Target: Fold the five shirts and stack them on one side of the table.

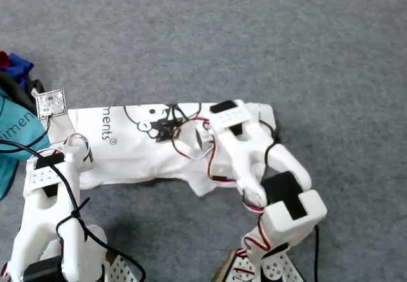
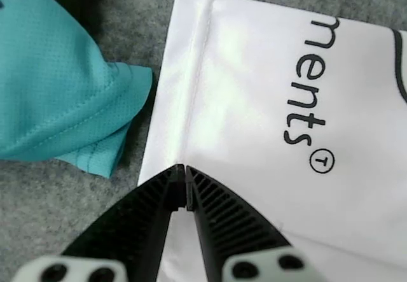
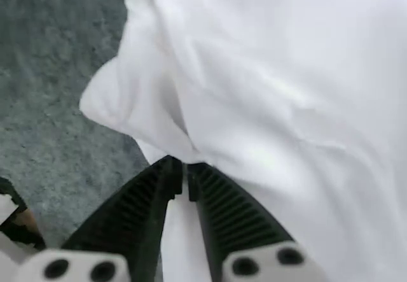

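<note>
The white shirt (image 1: 127, 158) is lying across the middle of the grey carpeted table (image 1: 267, 53), already narrowed into a long band, with black print facing up.

The left gripper (image 2: 184, 190) is sitting with its jaws closed tip to tip at the shirt's hemmed end. Whether cloth is caught between them cannot be told. The right gripper (image 3: 184, 174) is closed on a bunched fold of the same shirt near its other end.

Hazards:
- The shirt fabric is looking thin, smooth and slippery. A shallow pinch is likely to be letting it slide free mid-fold.
- If only one layer is being held, the lower layers are likely to be staying behind and skewing the fold.
- The carpet's rough nap is likely to be dragging on the cloth and wrinkling it.
- The teal shirt (image 2: 57, 84), a mesh knit with a stitched hem, is lying just beside the left gripper and risks being snagged.
</note>
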